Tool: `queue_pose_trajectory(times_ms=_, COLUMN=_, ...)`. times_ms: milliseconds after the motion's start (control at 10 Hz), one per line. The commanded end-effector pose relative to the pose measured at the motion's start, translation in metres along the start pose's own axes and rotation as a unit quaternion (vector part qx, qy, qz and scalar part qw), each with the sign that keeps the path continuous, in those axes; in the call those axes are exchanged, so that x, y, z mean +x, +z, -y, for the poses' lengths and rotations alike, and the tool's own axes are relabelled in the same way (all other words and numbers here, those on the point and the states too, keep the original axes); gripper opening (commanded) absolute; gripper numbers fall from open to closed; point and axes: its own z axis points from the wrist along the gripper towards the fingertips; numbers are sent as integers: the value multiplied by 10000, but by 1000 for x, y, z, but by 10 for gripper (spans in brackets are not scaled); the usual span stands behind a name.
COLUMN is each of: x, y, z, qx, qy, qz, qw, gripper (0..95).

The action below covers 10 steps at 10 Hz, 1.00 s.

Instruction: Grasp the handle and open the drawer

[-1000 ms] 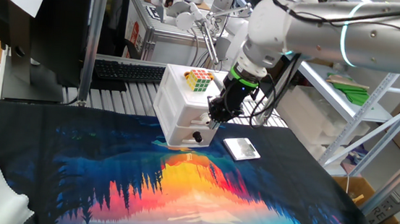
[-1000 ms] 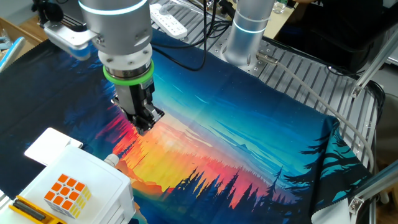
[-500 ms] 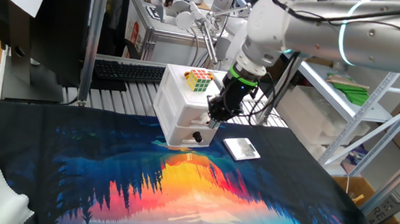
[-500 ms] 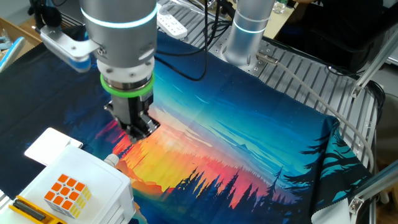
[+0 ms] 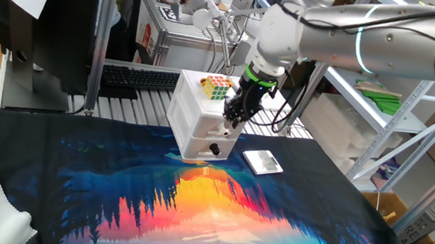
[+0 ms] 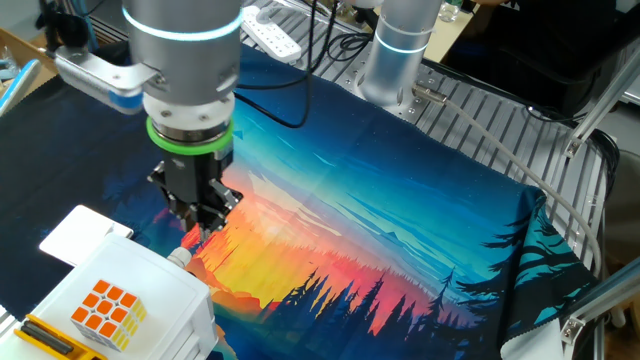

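Observation:
A small white two-drawer cabinet [image 5: 194, 120] stands at the back of the painted cloth, with a Rubik's cube [image 5: 215, 87] on top. The lower drawer front carries a round black knob [image 5: 215, 148]. The upper drawer [image 5: 201, 127] has the white handle [image 6: 180, 257], which pokes out just below my fingertips in the other fixed view. My gripper [image 5: 231, 123] hangs right at the upper drawer's front, pointing down at the handle [image 5: 226, 131]. Its jaws look slightly apart, with nothing held between them. In the other fixed view the gripper [image 6: 198, 228] sits just in front of the cabinet.
A flat white-and-grey square [image 5: 262, 162] lies on the cloth right of the cabinet. A black keyboard [image 5: 131, 76] sits behind on the slatted table. The arm's base [image 6: 400, 50] and a power strip [image 6: 270, 30] stand at the far edge.
My gripper has moved from over the cloth toward the cabinet's front, closing in on the white handle. Its jaws have parted a little.

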Motion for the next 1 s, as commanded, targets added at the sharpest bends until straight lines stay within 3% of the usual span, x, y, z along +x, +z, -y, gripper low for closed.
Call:
queue_pose_trajectory(times_ms=100, x=-6, y=4, z=5, qx=30, qy=-49, qz=-10, qw=10000, gripper=190)
queue_pose_trajectory(times_ms=700, x=-9, y=10, z=8, qx=8, qy=39, qz=115, qw=9999, gripper=190)
queue_pose_trajectory(times_ms=1000, x=-15, y=16, z=12, qx=-67, qy=177, qz=181, qw=9997, gripper=190)
